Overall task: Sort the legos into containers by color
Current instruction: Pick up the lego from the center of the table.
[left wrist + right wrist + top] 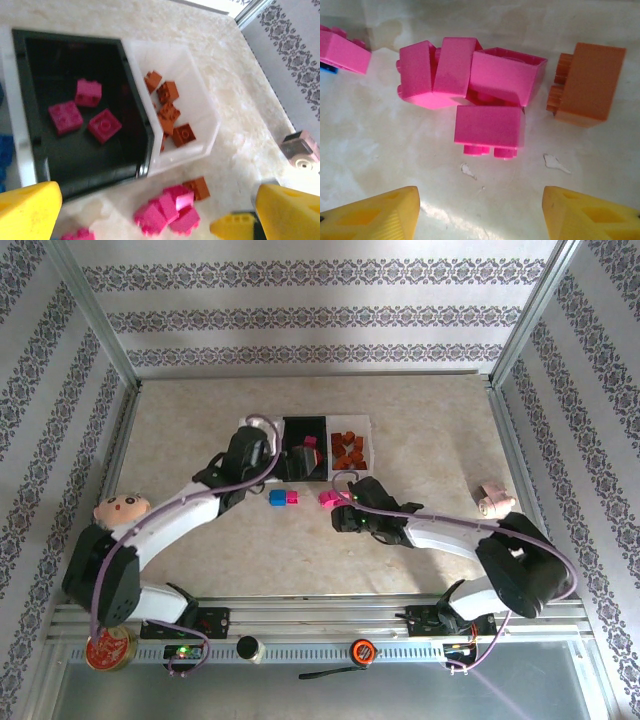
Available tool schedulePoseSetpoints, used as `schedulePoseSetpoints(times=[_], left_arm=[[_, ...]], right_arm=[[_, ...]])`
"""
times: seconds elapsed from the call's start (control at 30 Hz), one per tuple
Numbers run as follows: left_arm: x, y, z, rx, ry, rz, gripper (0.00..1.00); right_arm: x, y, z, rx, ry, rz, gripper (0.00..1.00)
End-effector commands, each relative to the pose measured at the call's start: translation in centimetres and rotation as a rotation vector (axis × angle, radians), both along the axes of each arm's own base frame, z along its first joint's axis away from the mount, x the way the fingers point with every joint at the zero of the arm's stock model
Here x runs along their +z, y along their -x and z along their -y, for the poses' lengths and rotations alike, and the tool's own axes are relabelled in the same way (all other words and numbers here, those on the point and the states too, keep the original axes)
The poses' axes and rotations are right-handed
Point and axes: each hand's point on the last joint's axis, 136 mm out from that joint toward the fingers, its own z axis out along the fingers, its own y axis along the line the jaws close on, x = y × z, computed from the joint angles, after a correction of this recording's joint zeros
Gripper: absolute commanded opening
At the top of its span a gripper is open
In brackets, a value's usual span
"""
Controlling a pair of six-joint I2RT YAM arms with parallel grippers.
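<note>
Trays noted in a row, rear-centre of table (430,440): L white tray (243,430), mostly hidden under L arm; black tray (305,421) in the middle; R white tray (349,421).

Black tray: three pink bricks (104,125) seen lying flat on the floor, apart from one another. R white tray: several orange bricks (172,111) spread over most of the floor. Blue bricks (4,147) glimpsed at frame edge, past L tray's white wall; no. can't be told.

Unsorted, on table in front of trays:
- pink cluster (470,85), four bricks, tumbled and touching
- lone orange brick (585,85), tipped on its side, just beside cluster
- blue brick (277,497) and single pink brick (292,496), side by side, nearer L arm

L gripper (156,212): seen over black tray in top view; fingers (27,210) spread wide, nothing between them.

R gripper (480,215): held low over table, aimed at pink cluster; tips spread and short of the bricks, nothing pinched.

Also noted: doll (122,507) beside L arm; red tin (108,648) at near L corner.
</note>
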Motion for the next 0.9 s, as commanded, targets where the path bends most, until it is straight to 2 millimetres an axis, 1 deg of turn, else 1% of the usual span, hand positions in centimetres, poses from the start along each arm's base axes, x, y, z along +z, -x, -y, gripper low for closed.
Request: schedulePoseSetpoints(times=[0.0,0.07,0.2,0.37,0.43,0.5,0.63,0.7,0.87], left_arm=[[-0.7,2.1,-0.8,0.029,0.046,0.007,1.0],[-1.6,3.6,-1.9,0.05,0.054,0.004,1.0],[-3.2,5.7,-3.9,0.096,0.061,-0.004,1.0],[-4.6,7.2,-4.8,0.107,0.073,-0.026,1.0],[-5.0,7.4,-4.9,0.11,0.07,-0.036,1.0],[-5.2,7.5,-5.1,0.115,0.067,-0.037,1.0],[-5.3,7.6,-5.4,0.125,0.055,-0.032,1.0],[-5.3,7.6,-5.7,0.133,0.048,-0.025,1.0],[-5.8,7.8,-6.4,0.152,0.02,-0.016,1.0]], right_arm=[[0.5,-1.7,-1.0,-0.007,0.006,0.045,0.64],[0.1,-2.2,-1.3,-0.003,0.023,0.048,0.61],[-0.7,-3.2,-1.4,-0.01,0.056,0.044,0.56],[-1.6,-4.1,-1.0,-0.024,0.094,0.046,0.52],[-1.9,-4.2,-0.8,-0.022,0.109,0.044,0.5],[-2.1,-4.3,-0.8,-0.02,0.112,0.042,0.45],[-2.0,-3.6,-0.5,-0.017,0.103,0.033,0.36],[-1.6,-2.8,-0.3,-0.014,0.086,0.031,0.33],[0.0,0.0,0.4,0.007,0.04,0.035,0.29]])
